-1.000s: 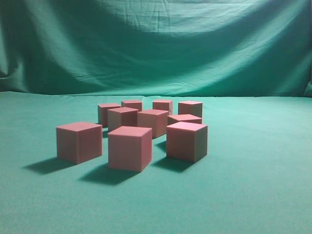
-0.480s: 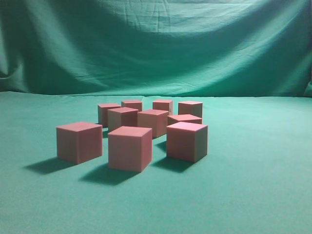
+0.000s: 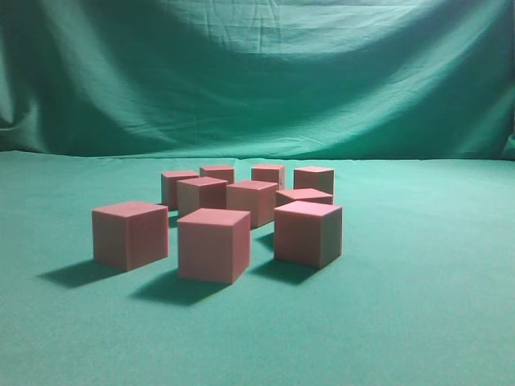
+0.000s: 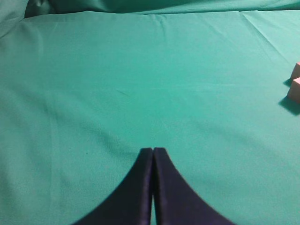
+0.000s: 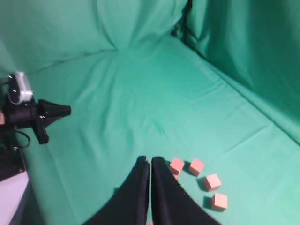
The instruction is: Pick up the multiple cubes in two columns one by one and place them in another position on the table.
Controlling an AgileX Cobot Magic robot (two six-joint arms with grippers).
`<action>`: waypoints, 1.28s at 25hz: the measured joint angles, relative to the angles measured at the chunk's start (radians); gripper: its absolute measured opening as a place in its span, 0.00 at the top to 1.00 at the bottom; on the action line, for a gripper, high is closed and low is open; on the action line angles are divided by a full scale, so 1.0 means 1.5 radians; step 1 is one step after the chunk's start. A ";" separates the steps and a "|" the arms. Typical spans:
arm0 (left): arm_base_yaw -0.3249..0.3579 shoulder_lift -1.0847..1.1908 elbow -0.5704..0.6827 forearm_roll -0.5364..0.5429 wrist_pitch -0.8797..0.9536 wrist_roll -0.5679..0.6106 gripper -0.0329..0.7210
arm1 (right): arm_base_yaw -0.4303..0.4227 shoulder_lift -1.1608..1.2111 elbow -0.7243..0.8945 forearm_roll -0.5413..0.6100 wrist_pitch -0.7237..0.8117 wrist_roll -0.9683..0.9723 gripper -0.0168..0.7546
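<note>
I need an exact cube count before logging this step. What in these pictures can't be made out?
- Exterior view: rear cubes partly hidden behind front ones.
- Left wrist view: cubes cut off by the right edge.
- Right wrist view: some cubes hidden behind the shut right gripper; the rest too small for detail.
- Exterior view: neither arm appears.

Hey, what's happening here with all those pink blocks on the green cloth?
Nothing is being handled right now. Ten cubes sit clustered on the table, none gripped. The left end effector is shut and empty, hovering over bare cloth with only two cubes at the edge of its view. The right end effector is also shut and empty, held high above the table with a few cubes below it. The moving of cubes does not look under way at this moment.
</note>
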 joint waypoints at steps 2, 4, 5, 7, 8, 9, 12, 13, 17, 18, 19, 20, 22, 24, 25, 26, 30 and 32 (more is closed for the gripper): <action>0.000 0.000 0.000 0.000 0.000 0.000 0.96 | 0.000 -0.031 0.000 0.010 0.000 -0.012 0.98; 0.000 0.000 0.000 0.000 0.000 0.000 0.96 | 0.000 -0.063 0.000 0.017 0.000 -0.016 0.98; 0.000 0.000 0.000 0.000 0.000 0.000 0.96 | 0.000 -0.075 0.000 0.019 0.000 -0.018 0.98; 0.000 0.000 0.000 0.000 0.000 0.000 0.96 | 0.000 -0.102 0.000 0.021 0.002 -0.018 0.98; 0.000 0.000 0.000 0.000 0.000 0.000 0.96 | 0.000 -0.111 0.000 0.020 0.002 -0.019 0.98; 0.000 0.000 0.000 0.000 0.000 0.000 0.96 | 0.000 -0.120 0.000 0.020 0.003 -0.019 0.98; 0.000 0.000 0.000 0.000 0.000 0.000 0.96 | 0.000 -0.135 0.000 0.020 0.004 -0.019 0.98; 0.000 0.000 0.000 0.000 0.000 0.000 0.96 | 0.000 -0.138 0.000 0.020 0.004 -0.019 0.98; 0.000 0.000 0.000 0.000 0.000 0.000 0.96 | 0.000 -0.151 0.000 0.018 0.004 -0.019 0.98; 0.000 0.000 0.000 0.000 0.000 0.000 0.96 | 0.000 -0.156 0.000 0.018 0.004 -0.019 0.98; 0.000 0.000 0.000 0.000 0.000 0.000 0.96 | 0.000 -0.159 0.000 0.018 0.004 -0.019 0.98; 0.000 0.000 0.000 0.000 0.000 0.000 0.96 | 0.000 -0.163 0.000 0.018 0.005 -0.019 0.98; 0.000 0.000 0.000 0.000 0.000 0.000 0.96 | 0.000 -0.167 0.000 0.018 0.005 -0.019 0.98; 0.000 0.000 0.000 0.000 0.000 0.000 0.96 | 0.000 -0.169 0.000 0.018 0.005 -0.019 0.98; 0.000 0.000 0.000 0.000 0.000 0.000 0.96 | 0.000 -0.169 0.000 0.018 0.005 -0.019 0.98; 0.000 0.000 0.000 0.000 0.000 0.000 0.96 | 0.000 -0.169 0.000 0.018 0.005 -0.019 0.98; 0.000 0.000 0.000 0.000 0.000 0.000 0.96 | 0.000 -0.169 0.000 0.018 0.005 -0.019 0.98; 0.000 0.000 0.000 0.000 0.000 0.000 0.96 | 0.000 -0.169 0.000 0.018 0.005 -0.019 0.98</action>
